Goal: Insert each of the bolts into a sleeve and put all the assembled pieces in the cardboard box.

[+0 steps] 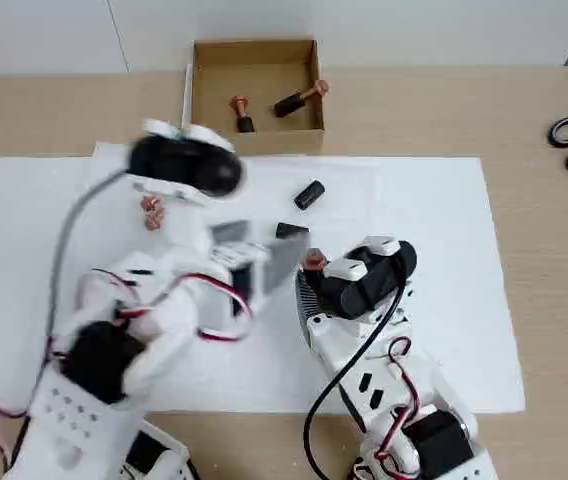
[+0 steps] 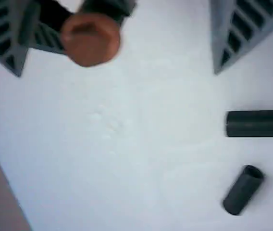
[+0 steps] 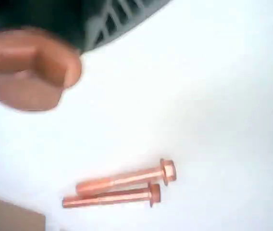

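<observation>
Two assembled pieces [image 1: 299, 98] in cardboard box [image 1: 254, 46]

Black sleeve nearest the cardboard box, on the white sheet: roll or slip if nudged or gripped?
The sleeve lies on its round side, so a nudge likely rolls it. It looks rigid, probably light. Its smooth wall may slip in a pinch.

The left arm [image 1: 114, 350] rises from its base at the near left of the table and folds in toward the middle. The left gripper [image 2: 117, 71] faces downward, its ribbed grey fingers [image 2: 242, 29] spread wide apart. The right arm [image 1: 364, 340] stands at the near right with its wrist turned toward the other arm, and the right gripper [image 1: 311, 265], close by the left one, appears clamped on a bolt [image 3: 31, 67] whose head sticks out.
</observation>
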